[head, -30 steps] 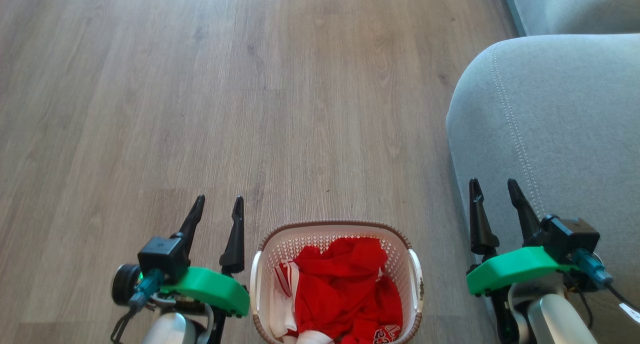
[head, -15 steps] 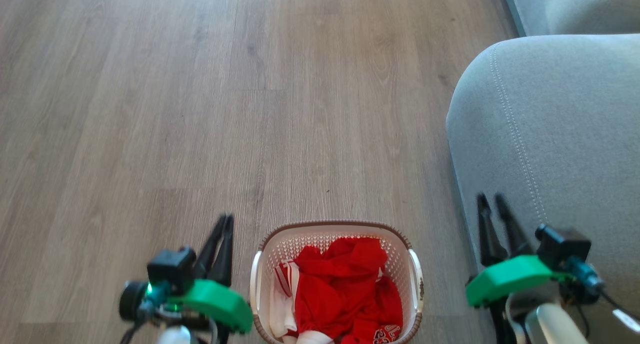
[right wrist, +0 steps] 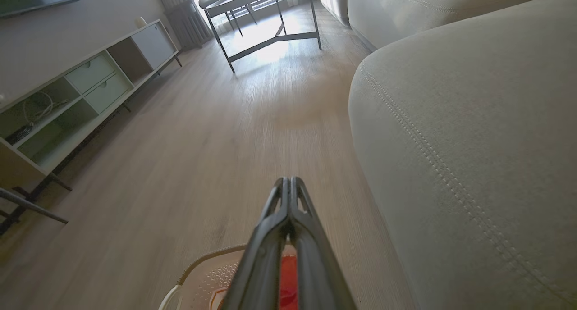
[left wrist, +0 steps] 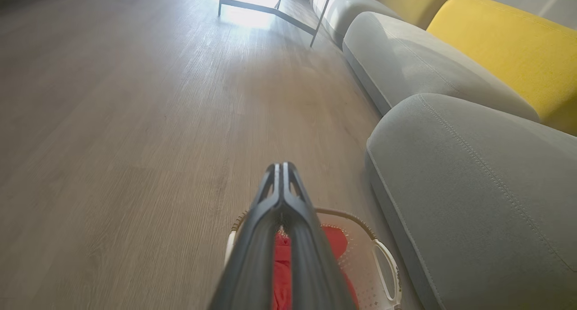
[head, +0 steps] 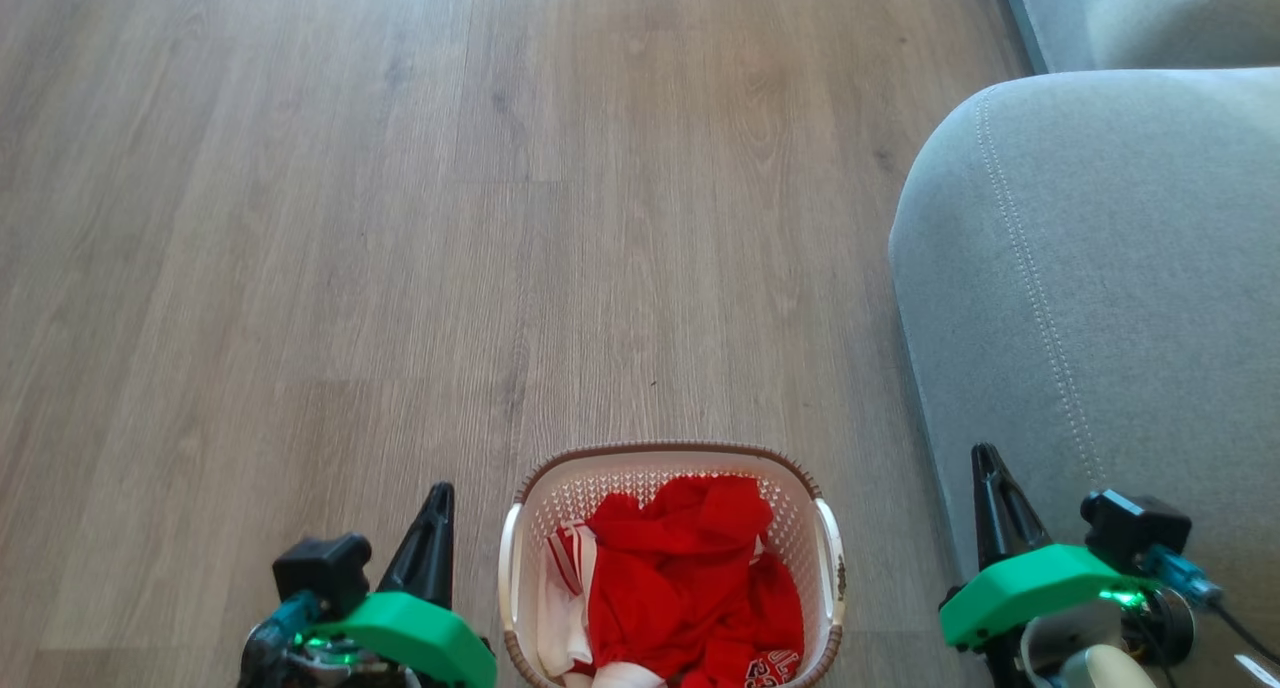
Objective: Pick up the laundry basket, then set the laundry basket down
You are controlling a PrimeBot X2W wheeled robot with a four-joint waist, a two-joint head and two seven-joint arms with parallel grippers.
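Down on the wooden floor (head: pixel 400 218), at the bottom of the head view, the laundry basket (head: pixel 665 450) is seen sitting flat, loaded with red clothes (head: pixel 690 578), near the grey sofa (head: pixel 1100 318). Its place is unchanged from a second ago. What has changed is the end effectors: both were spread open and held further forward then. Now the left end effector (head: pixel 438 503) is pressed fully shut with nothing held, and is drawn back just beside the basket's left side. The right end effector (head: pixel 988 473) is likewise closed on nothing, pulled back over the sofa's edge, well apart from the right handle (head: pixel 832 558). This is borne out by both wrist views, where each finger pair is met at the tips. No contact with the basket is made, so the pick-up is judged not yet begun. The handles will likely have to be approached afresh, with closed fingers perhaps slid under as hooks.
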